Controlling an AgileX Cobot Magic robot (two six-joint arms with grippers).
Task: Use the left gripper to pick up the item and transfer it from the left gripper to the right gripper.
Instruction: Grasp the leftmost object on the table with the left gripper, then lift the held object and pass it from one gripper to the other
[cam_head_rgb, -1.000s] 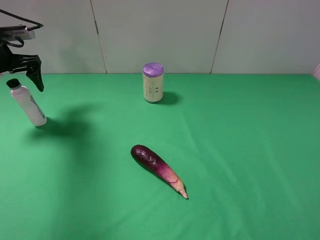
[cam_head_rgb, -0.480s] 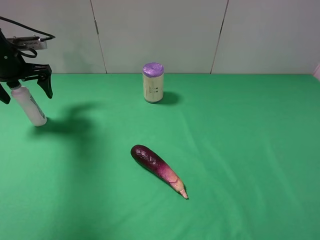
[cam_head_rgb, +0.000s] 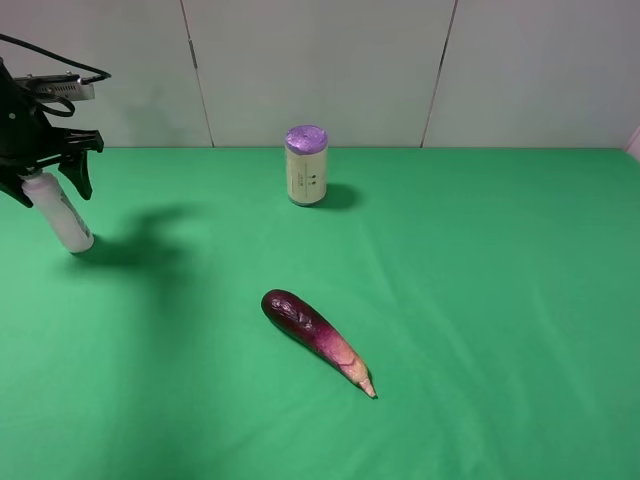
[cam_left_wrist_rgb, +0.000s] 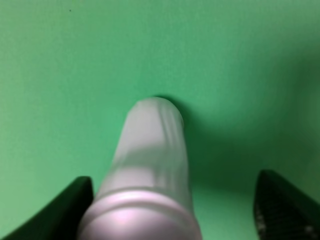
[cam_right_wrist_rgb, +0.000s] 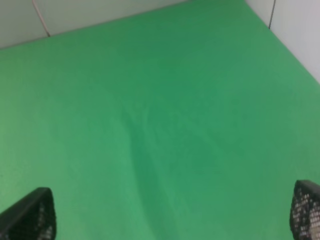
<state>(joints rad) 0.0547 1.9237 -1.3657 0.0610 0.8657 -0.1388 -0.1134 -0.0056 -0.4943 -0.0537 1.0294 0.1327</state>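
Exterior high view: the left gripper (cam_head_rgb: 55, 197), an all-black claw, is hanging at the far left edge of the green table (cam_head_rgb: 480, 300). Its fingers are closing and straddling the upper part of the item (cam_head_rgb: 68, 222). The item, a slim white bottle, is standing on its base on the cloth and leaning toward the back left. Its top is hiding among the claw's black parts.

In the left wrist view the item (cam_left_wrist_rgb: 150, 160) is filling the middle, blurred. One black finger (cam_left_wrist_rgb: 60, 212) is sitting just beside its shoulder (contact cannot be told), and the other is staying well apart from it.

Further out, a cream can (cam_head_rgb: 306, 170) with a purple lid is standing upright near the back wall (cam_head_rgb: 320, 60). A purple eggplant (cam_head_rgb: 315, 340) is lying at a slant near the table's middle, well apart from both.

The right gripper (cam_right_wrist_rgb: 167, 220) is appearing only in the right wrist view. Its two dark fingertips are sitting wide apart over bare green cloth.
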